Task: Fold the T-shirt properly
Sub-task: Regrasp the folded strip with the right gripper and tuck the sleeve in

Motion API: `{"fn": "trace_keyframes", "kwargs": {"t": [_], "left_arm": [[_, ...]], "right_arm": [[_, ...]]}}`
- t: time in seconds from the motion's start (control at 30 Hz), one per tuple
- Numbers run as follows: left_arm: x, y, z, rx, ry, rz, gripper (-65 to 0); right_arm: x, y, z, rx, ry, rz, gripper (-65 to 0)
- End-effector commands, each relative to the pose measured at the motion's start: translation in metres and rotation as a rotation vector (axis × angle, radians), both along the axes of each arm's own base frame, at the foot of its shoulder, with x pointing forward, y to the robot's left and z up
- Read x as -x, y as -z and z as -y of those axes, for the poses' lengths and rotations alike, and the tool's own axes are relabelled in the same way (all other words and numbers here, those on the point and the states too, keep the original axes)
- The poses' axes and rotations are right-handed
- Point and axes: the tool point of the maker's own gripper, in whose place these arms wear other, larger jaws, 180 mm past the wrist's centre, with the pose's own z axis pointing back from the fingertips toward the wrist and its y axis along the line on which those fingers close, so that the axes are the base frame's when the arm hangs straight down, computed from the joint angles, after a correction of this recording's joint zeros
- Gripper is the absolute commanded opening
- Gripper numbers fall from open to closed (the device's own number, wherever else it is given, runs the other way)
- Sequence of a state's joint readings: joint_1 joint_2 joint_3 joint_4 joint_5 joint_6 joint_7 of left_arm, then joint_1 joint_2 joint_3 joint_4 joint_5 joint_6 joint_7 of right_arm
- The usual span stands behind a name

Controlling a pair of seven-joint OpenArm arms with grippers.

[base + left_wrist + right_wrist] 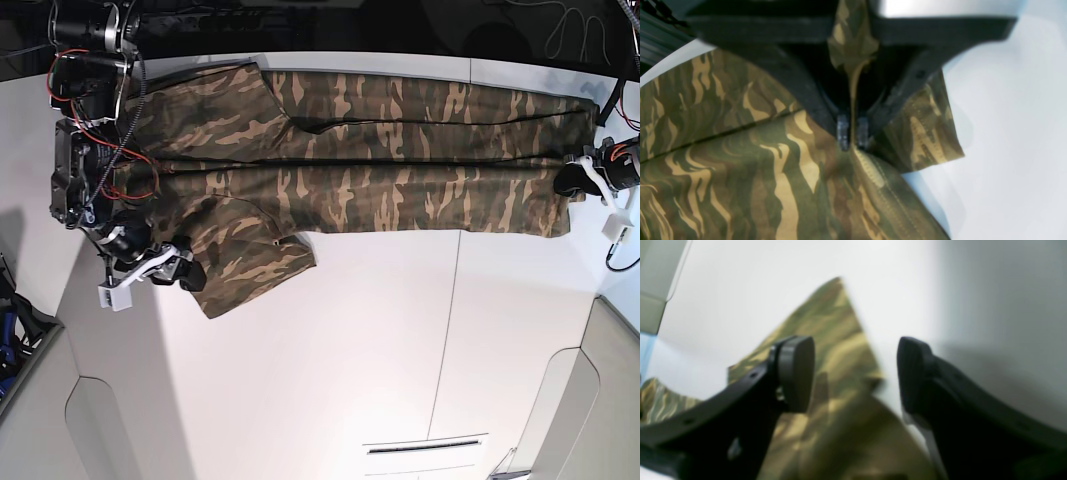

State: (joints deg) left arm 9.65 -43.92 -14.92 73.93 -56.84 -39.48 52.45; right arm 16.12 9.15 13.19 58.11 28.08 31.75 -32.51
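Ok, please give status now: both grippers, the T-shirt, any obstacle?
Left gripper shut on T-shirt hem. Right gripper open, empty, above a sleeve. Shirt lies lengthwise across table, partly folded. Nothing in the way.

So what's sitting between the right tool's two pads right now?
Nothing is gripped: in the right wrist view the right tool stands open, with the camouflage cloth T-shirt lying behind the gap, over the white table.
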Motion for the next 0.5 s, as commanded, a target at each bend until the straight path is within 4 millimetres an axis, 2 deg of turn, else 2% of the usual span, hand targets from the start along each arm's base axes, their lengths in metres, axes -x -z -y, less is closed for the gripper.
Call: {"fn": "trace_keyframes", "kwargs": {"t": [0.0, 0.13, 0.17, 0.23, 0.3, 0.33, 0.47], "left_arm": [[-0.011, -0.016, -0.006, -0.012, 0.007, 0.051, -65.0], [-0.012, -0.017, -0.006, -0.011, 0.006, 0.055, -65.0], [-0.012, -0.017, -0.006, -0.011, 0.006, 0.056, -65.0], [-0.012, -0.017, -0.006, -0.011, 0.006, 0.055, -65.0], [-0.012, -0.017, -0.006, -0.012, 0.006, 0.054, -65.0], [-0.012, -0.017, -0.006, -0.011, 0.006, 0.055, -65.0], [-0.014, -0.019, -0.004, 0.010, 0.001, 0.066, -65.0]], "right_arm": [[-0.004, -0.004, -0.010, 0.016, -0.035, 0.005, -26.2], [0.002, 0.001, -0.040, 0.001, -0.095, -0.006, -27.2], [0.003, 0.001, -0.044, 0.001, -0.105, -0.007, -30.5], [0.003, 0.000, -0.047, 0.001, -0.113, -0.003, -43.8], [0.002, -0.003, -0.047, 0.001, -0.113, 0.004, -61.4], [0.002, -0.004, -0.047, 0.005, -0.117, 0.004, -65.0], [0.006, -0.018, -0.053, 0.018, -0.178, -0.016, -65.0]]}}
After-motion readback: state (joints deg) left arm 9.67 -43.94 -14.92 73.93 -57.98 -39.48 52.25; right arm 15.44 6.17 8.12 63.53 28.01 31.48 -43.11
